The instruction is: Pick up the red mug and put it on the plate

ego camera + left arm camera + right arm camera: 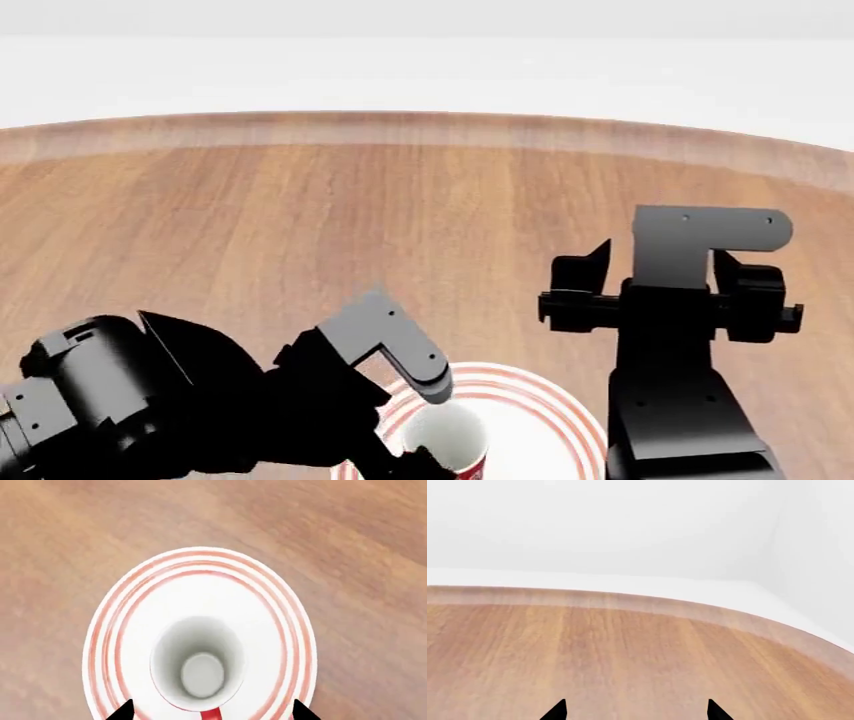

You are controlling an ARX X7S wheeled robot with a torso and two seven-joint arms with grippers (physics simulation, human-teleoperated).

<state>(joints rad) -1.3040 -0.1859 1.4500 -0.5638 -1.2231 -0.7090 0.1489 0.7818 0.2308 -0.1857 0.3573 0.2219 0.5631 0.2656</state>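
The red mug [199, 665] stands upright on the plate [200, 587], seen from above with its white inside and its red handle towards me. In the head view the red mug [447, 440] sits on the plate [541, 400] at the bottom edge. My left gripper [213, 712] is open above the mug, its fingertips [125, 711] wide apart on either side of the handle and not touching it. My right gripper [636, 711] is open and empty, held up over bare table; it also shows in the head view [667, 305], to the right of the plate.
The wooden round table [334, 220] stretches ahead, with its far edge [627, 600] against a white wall. My left arm [160, 400] fills the lower left of the head view and hides the plate's left side.
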